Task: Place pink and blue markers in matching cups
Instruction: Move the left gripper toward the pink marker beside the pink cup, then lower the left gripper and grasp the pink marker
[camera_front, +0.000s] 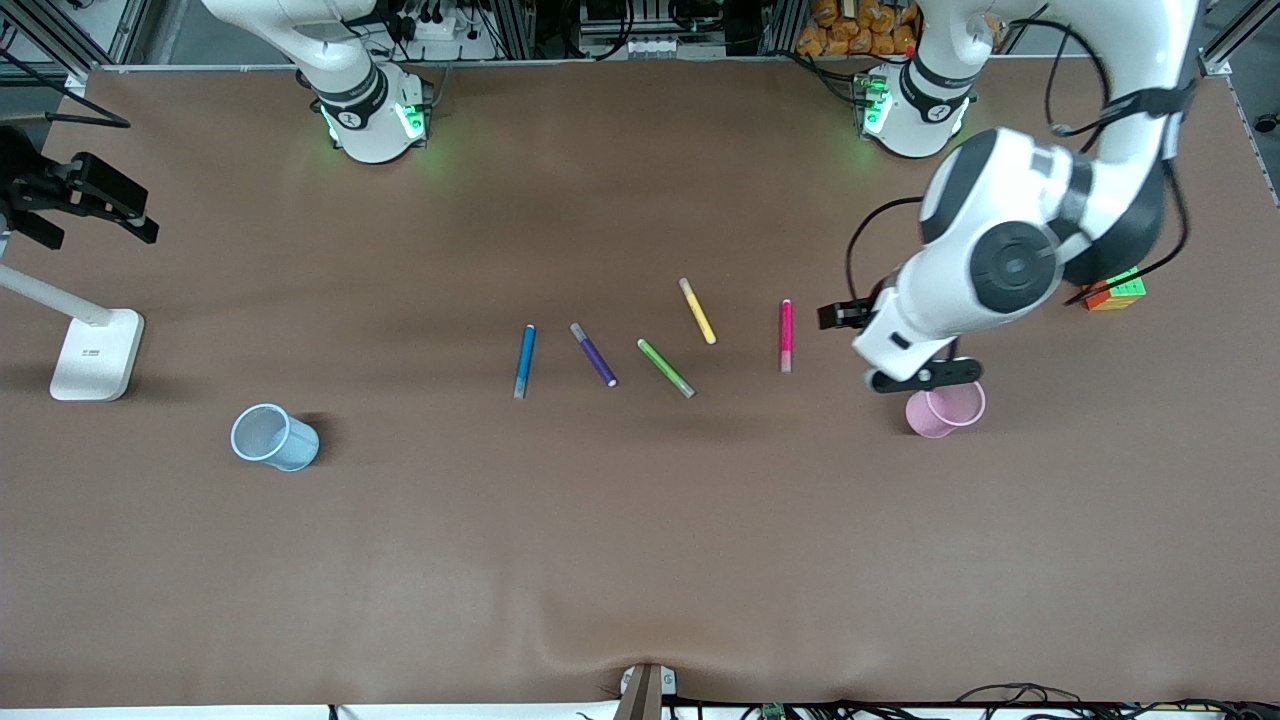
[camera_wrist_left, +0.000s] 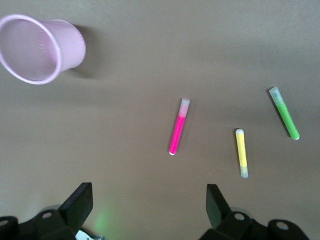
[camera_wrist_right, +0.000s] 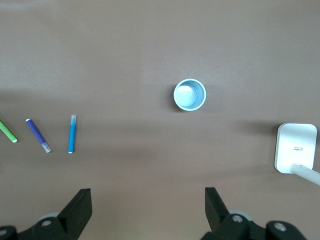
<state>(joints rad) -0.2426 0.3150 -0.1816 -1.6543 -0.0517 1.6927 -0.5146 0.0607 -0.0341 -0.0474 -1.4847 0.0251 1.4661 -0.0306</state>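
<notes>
On my bench (camera_front: 640, 560) the left arm reaches out with its pincer (camera_front: 925, 375) released and empty above the pink cup's (camera_front: 945, 410) rim, while the right pincer (camera_wrist_right: 148, 210), also spread and empty, waits high over the blue cup's (camera_front: 272, 437) end. The pink marker (camera_front: 786, 335) lies flat just beside the left pincer toward the bench's middle, long axis pointing from the bases toward the camera. I judge the left arm nearer to it, and the blue marker (camera_front: 524, 361) nearer the right arm.
</notes>
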